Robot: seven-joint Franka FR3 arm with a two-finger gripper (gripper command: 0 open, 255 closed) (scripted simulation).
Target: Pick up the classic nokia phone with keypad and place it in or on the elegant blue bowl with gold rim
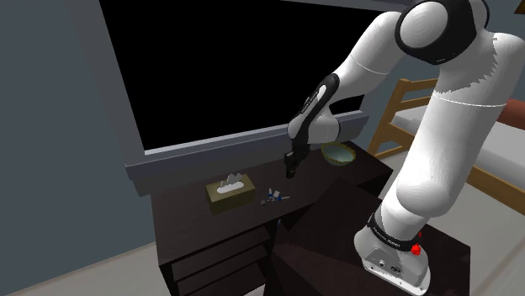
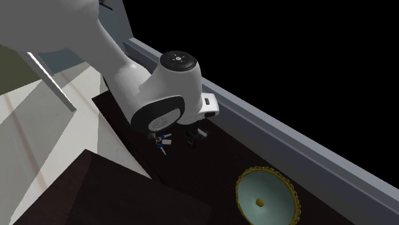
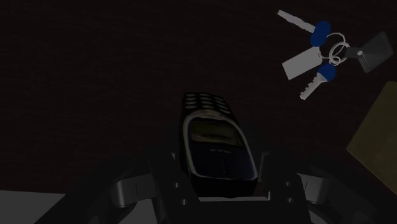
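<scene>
- Shoulder view: the white arm (image 1: 437, 126) rises from the stand at the lower right and reaches left over a dark bench (image 1: 328, 178). The jaws point down and hang above the bench top.
- A pale blue bowl (image 1: 339, 154) with a gold rim sits on the bench by the window sill, well apart from the jaws on the shoulder view's right.
- An olive tissue box (image 1: 230, 192) stands on the shoulder view's left part of the bench, with a bunch of keys (image 1: 273, 198) just beside it. The keys lie between the box and the jaws.
- Behind the bench the window opens onto a black area (image 1: 210, 67), and a wooden bed (image 1: 496, 143) stands at the right edge.
- Second exterior view: the arm's rounded white wrist (image 2: 166, 96) is over the bench (image 2: 217, 167), with the jaws under it. The keys (image 2: 161, 142) lie near them, and the bowl (image 2: 265, 198) sits empty, well apart towards the lower right.
- Wrist view: the jaws are clamped on a dark blue phone (image 3: 216, 143), one on each long side. Its screen faces the camera and its keypad end points away from the hand.
- Beyond the phone the keys (image 3: 324, 54), two with blue heads, lie on the bench, and a corner of the tissue box (image 3: 378, 137) is near them.
</scene>
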